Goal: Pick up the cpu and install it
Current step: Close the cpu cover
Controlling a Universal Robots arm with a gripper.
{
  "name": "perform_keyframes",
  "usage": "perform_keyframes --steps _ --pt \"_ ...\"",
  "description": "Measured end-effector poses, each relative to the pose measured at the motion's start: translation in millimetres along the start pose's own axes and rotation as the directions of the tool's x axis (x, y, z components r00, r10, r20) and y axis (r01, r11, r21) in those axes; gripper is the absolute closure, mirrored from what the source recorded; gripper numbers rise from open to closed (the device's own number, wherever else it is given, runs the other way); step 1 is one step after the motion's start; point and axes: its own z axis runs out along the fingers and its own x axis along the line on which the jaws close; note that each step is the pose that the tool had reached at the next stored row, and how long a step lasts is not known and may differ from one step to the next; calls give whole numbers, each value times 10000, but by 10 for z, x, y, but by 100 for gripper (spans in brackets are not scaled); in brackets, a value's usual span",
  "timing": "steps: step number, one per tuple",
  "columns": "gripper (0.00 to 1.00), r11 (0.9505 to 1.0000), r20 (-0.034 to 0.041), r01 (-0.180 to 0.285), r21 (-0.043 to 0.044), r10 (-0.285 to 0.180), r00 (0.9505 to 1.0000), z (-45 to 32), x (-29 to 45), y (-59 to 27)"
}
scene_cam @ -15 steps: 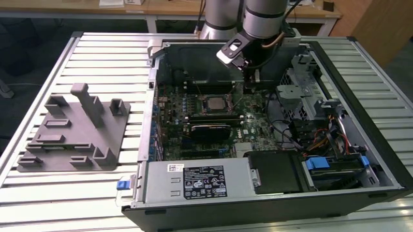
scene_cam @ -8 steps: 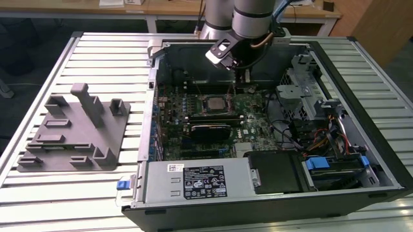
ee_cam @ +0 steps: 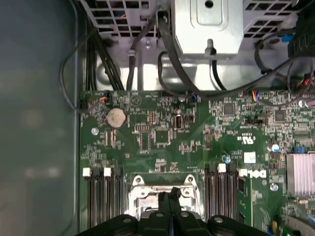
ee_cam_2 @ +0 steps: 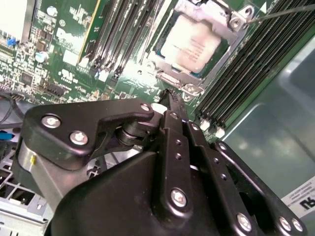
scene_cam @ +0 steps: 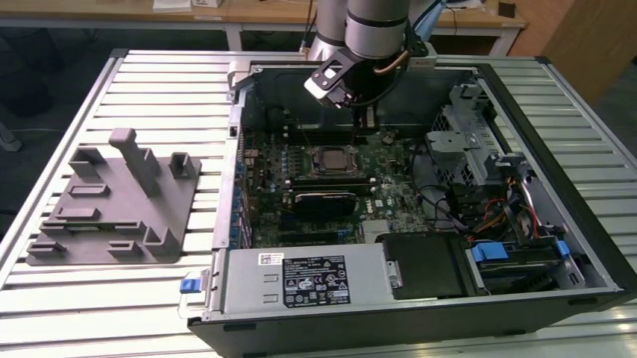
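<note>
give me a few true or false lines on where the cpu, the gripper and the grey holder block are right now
1. The cpu lies in the motherboard socket. True.
2. The gripper holds the cpu. False: its fingers are shut on nothing, and the cpu lies in the socket.
3. The grey holder block stands inside the computer case. False: it stands on the table outside the case, at the exterior view's left.
4. The arm reaches over the open case. True.
</note>
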Motion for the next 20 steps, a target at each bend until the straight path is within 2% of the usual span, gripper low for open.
perform_keyframes --steps 5,6,8,9,14,20 --pt "89 10000 1 1 0 -1 10000 0 0 -1" --pt "89 10000 -2 2 27 -2 10000 1 0 -1" --pt "89 9997 19 6 254 -7 10000 5 0 0" --pt "89 9994 25 9 340 -10 10000 6 0 1" --pt "89 9993 25 10 371 -11 10000 7 0 0" --pt "89 9996 6 9 271 -9 10000 33 -24 -112"
